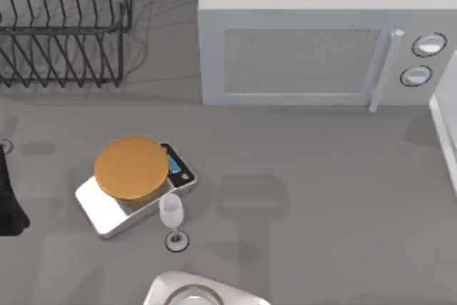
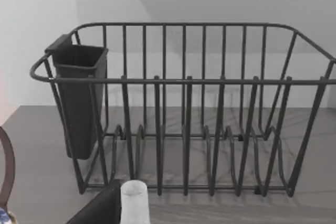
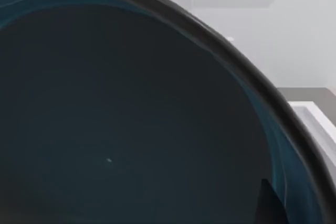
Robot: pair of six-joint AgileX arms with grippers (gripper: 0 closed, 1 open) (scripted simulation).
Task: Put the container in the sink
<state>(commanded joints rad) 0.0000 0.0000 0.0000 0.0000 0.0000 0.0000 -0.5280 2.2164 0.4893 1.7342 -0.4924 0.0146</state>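
Note:
The container (image 3: 131,119), a deep blue bowl with a dark rim, sits very close in the right wrist view, its inside turned toward the camera. My right gripper is shut on it, and one dark fingertip (image 3: 269,203) shows against the inner wall near the rim. The white edge of the sink (image 3: 315,124) lies just beyond the bowl's rim, and the sink (image 1: 446,133) runs along the right edge of the top view. My left arm (image 1: 7,205) stays parked at the table's left edge, with its wrist camera facing the dish rack (image 2: 184,108).
A microwave (image 1: 321,48) stands at the back. The wire dish rack (image 1: 64,26) with a dark cutlery cup (image 2: 79,98) is at the back left. A scale with an orange disc (image 1: 132,168) and a clear stemmed glass (image 1: 171,216) stand left of centre. A pale grey part (image 1: 193,292) juts in at the front edge.

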